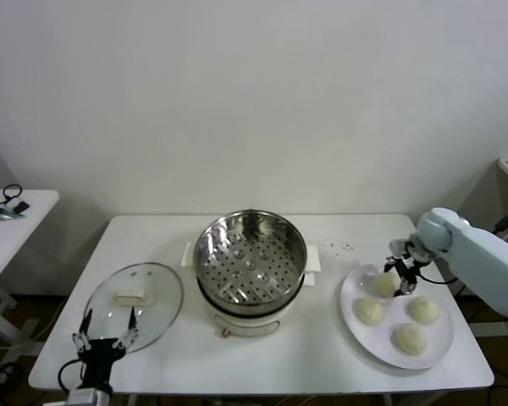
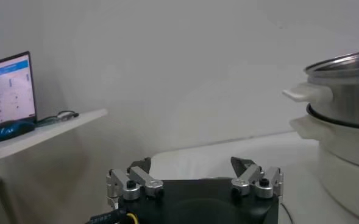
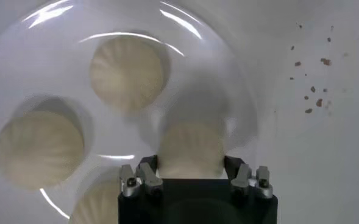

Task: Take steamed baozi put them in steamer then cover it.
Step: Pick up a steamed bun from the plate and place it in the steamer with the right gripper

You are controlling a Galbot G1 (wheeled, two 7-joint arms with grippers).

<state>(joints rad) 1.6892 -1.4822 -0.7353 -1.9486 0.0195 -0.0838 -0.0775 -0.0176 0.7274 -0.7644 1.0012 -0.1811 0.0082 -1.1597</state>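
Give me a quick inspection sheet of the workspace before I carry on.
Surface: white table, brown crumbs near the far edge.
Job's things: steamer centre, uncovered, no buns inside; four baozi on white plate.
Steamer's cover: glass lid flat on table, left of steamer.
Grippers: right gripper at the plate, fingers either side of one bun; left gripper open, idle at the near left edge.
Cables: some at the left gripper's base.
Surroundings: side table left with small items.
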